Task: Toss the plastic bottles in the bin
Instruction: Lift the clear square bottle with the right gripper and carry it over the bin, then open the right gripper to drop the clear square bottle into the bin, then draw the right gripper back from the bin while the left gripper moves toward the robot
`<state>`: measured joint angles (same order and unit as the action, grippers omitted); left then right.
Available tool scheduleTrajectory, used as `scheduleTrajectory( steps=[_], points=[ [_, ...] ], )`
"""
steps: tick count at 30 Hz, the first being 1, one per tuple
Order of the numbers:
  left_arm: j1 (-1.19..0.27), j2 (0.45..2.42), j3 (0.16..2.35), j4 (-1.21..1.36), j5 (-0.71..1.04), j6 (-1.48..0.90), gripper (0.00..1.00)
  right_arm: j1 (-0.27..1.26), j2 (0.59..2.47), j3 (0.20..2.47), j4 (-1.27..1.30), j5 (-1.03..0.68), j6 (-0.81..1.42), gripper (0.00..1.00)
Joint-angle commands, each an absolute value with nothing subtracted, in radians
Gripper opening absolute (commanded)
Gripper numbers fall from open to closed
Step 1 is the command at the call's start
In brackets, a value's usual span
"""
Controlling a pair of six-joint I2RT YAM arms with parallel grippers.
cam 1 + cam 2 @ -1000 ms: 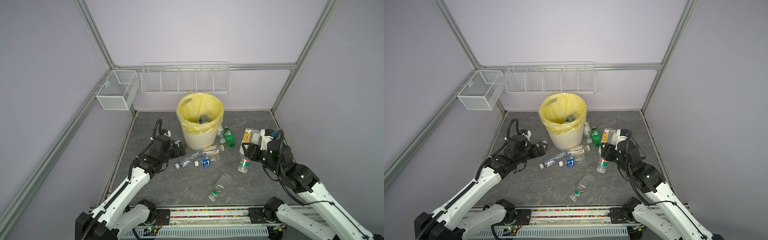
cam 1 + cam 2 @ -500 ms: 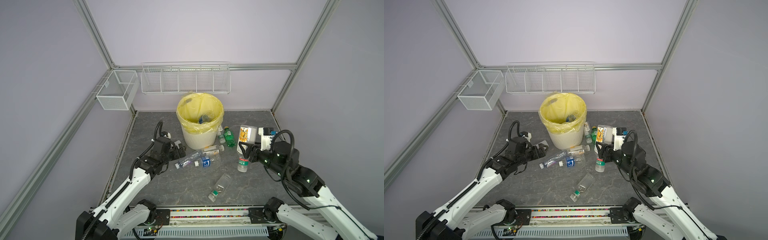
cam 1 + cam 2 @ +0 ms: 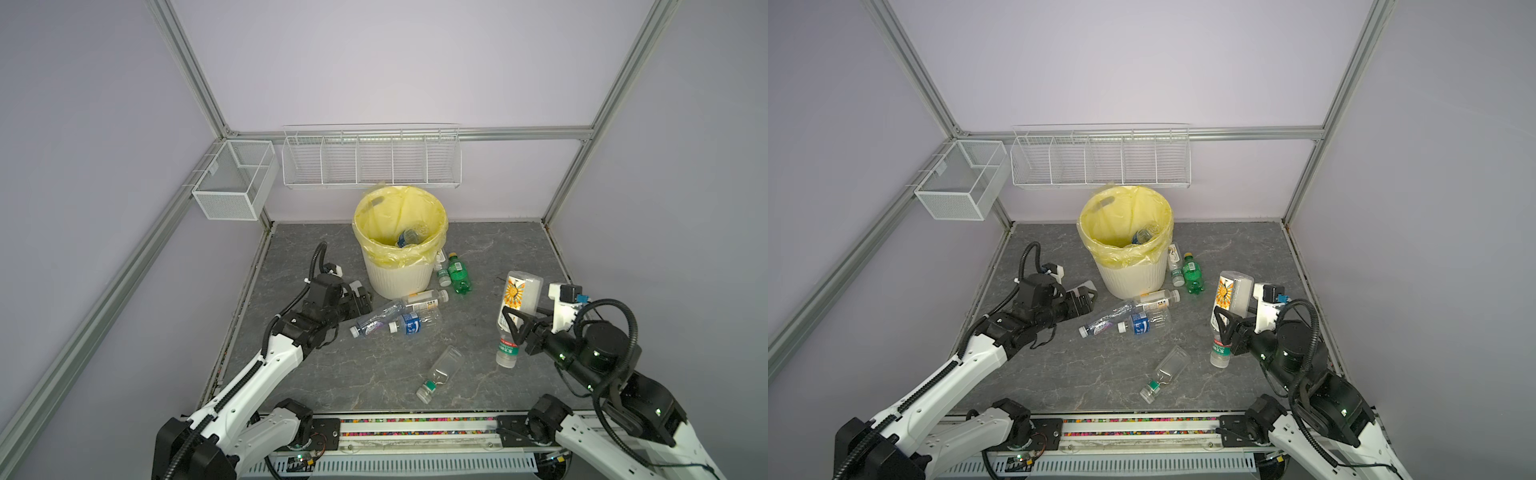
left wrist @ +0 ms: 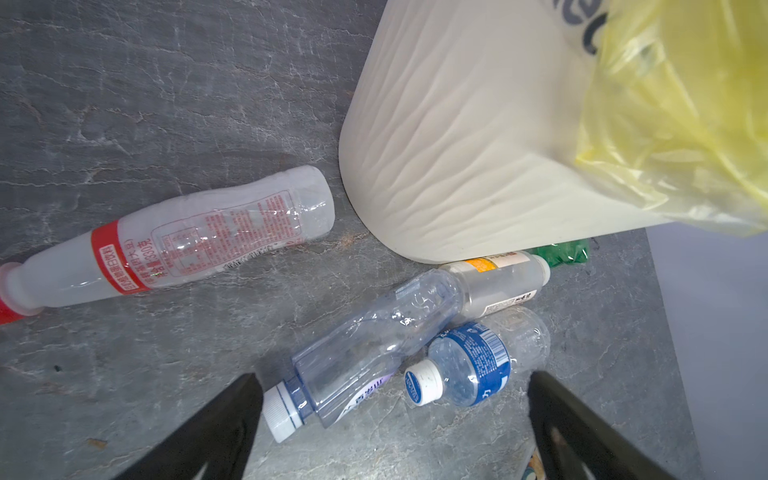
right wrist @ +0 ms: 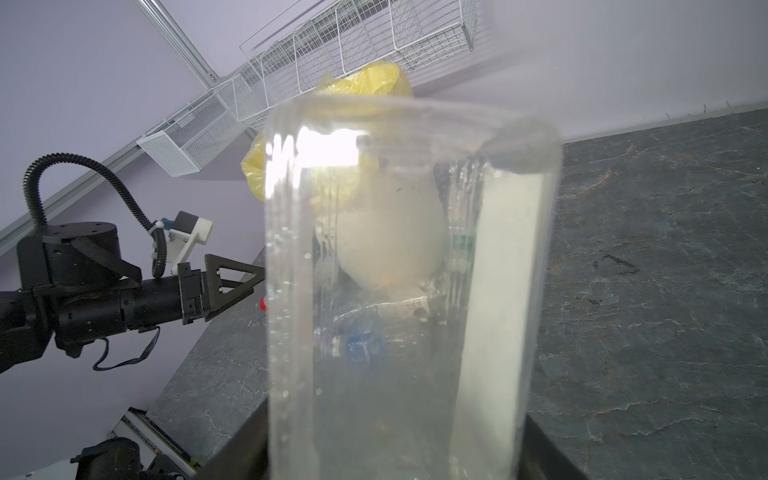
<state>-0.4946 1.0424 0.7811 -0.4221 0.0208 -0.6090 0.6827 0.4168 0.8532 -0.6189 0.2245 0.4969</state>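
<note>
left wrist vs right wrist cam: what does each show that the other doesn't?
Left wrist only: the body of the red-banded bottle lying beside the bin. Right wrist only: the gripped clear bottle filling the frame, the wire baskets on the wall, and the left arm side-on. Both: the bin with its yellow bag, the blue-label bottle, the open left gripper, the grey tabletop.

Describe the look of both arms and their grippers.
The left arm and right arm have white shells with black joints and a black ribbed hose looping over each wrist. Small green lights dot the right arm. The left gripper and right gripper have black triangular fingers with cut-outs; a white camera mount sits behind each.
</note>
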Motion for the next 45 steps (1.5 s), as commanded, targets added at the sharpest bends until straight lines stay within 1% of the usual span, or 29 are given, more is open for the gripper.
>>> scheduleTrajectory(
  steps=[1, 5, 8, 11, 15, 17, 18, 19, 20, 21, 22, 23, 24, 26, 31, 33, 36, 40, 45],
  points=[
    [-0.489, 1.048, 0.769, -0.405, 0.026, -0.624, 1.0, 0.687, 0.479, 0.907, -0.565, 0.201, 0.478, 0.64],
    [-0.489, 1.038, 0.762, -0.406, 0.024, -0.627, 1.0, 0.689, 0.635, 1.026, -0.503, 0.185, 0.435, 0.64],
    [-0.489, 1.031, 0.761, -0.41, 0.021, -0.629, 1.0, 0.69, 0.791, 1.158, -0.433, 0.192, 0.42, 0.64],
    [-0.489, 1.029, 0.76, -0.41, 0.02, -0.631, 1.0, 0.69, 0.999, 1.351, -0.404, 0.236, 0.409, 0.63],
    [-0.489, 1.036, 0.761, -0.399, 0.026, -0.641, 0.99, 0.689, 1.324, 1.639, -0.322, 0.233, 0.4, 0.63],
    [-0.489, 1.049, 0.775, -0.4, 0.032, -0.642, 1.0, 0.684, 1.499, 1.842, -0.36, 0.212, 0.384, 0.68],
    [-0.489, 1.056, 0.787, -0.41, 0.033, -0.639, 1.0, 0.684, 1.591, 1.974, -0.436, 0.225, 0.381, 0.79],
    [-0.489, 1.061, 0.8, -0.422, 0.034, -0.636, 1.0, 0.682, 1.673, 2.098, -0.519, 0.246, 0.379, 0.97],
    [-0.489, 1.061, 0.807, -0.432, 0.031, -0.631, 1.0, 0.677, 1.729, 2.191, -0.581, 0.254, 0.379, 0.96],
    [-0.489, 1.061, 0.812, -0.441, 0.027, -0.629, 1.0, 0.671, 1.789, 2.292, -0.654, 0.246, 0.379, 0.91],
    [-0.489, 1.055, 0.813, -0.445, 0.021, -0.628, 0.99, 0.662, 1.837, 2.373, -0.727, 0.224, 0.379, 0.88],
    [-0.489, 1.048, 0.809, -0.446, 0.017, -0.626, 1.0, 0.659, 1.858, 2.423, -0.775, 0.214, 0.378, 0.88],
    [-0.489, 1.041, 0.803, -0.447, 0.012, -0.626, 1.0, 0.66, 1.855, 2.435, -0.806, 0.216, 0.37, 0.88],
    [-0.489, 1.028, 0.791, -0.442, 0.003, -0.627, 0.99, 0.66, 1.777, 2.342, -0.793, 0.232, 0.354, 0.88],
    [-0.489, 1.035, 0.793, -0.421, 0.02, -0.633, 0.99, 0.654, 1.312, 1.638, -0.396, 0.246, 0.319, 0.88],
    [-0.489, 1.05, 0.795, -0.409, 0.023, -0.631, 1.0, 0.651, 1.181, 1.463, -0.345, 0.261, 0.321, 0.88],
    [-0.489, 1.08, 0.799, -0.384, 0.022, -0.63, 1.0, 0.649, 1.065, 1.331, -0.404, 0.294, 0.342, 0.88],
    [-0.49, 1.107, 0.792, -0.336, 0.028, -0.648, 0.99, 0.648, 0.964, 1.223, -0.513, 0.345, 0.381, 0.88],
    [-0.489, 1.121, 0.78, -0.302, 0.037, -0.664, 1.0, 0.646, 0.856, 1.092, -0.549, 0.382, 0.421, 0.88]
  ],
)
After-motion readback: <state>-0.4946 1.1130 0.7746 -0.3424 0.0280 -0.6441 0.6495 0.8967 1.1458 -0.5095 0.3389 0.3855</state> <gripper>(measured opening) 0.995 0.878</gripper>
